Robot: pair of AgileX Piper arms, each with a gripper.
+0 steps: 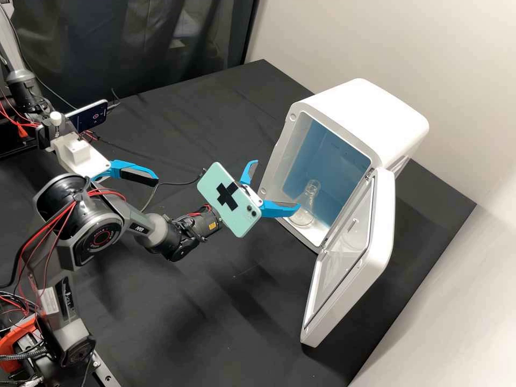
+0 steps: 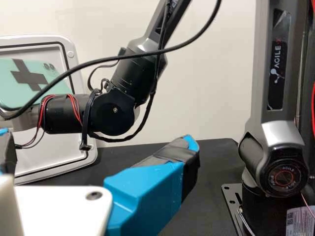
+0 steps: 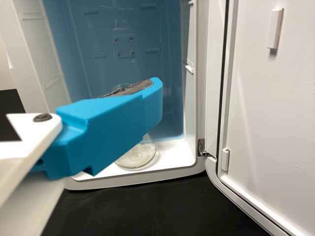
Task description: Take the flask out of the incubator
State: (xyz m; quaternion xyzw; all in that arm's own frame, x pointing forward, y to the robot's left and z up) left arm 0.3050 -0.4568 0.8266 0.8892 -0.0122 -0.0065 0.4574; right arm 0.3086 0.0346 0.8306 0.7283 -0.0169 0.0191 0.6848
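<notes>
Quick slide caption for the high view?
Right gripper, fingers open, at the open incubator's mouth; flask inside on the floor.

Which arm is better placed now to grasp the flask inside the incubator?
Right. The right gripper, open, is at the open front of the incubator, close to the flask; the left gripper is far from it.

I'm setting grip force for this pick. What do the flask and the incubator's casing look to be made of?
The flask looks like clear glass, possibly clear plastic: the blue inner wall shows through it and its surface glints. The incubator's casing looks like smooth, slightly glossy white moulded plastic, going by its rounded corners and soft sheen.
</notes>
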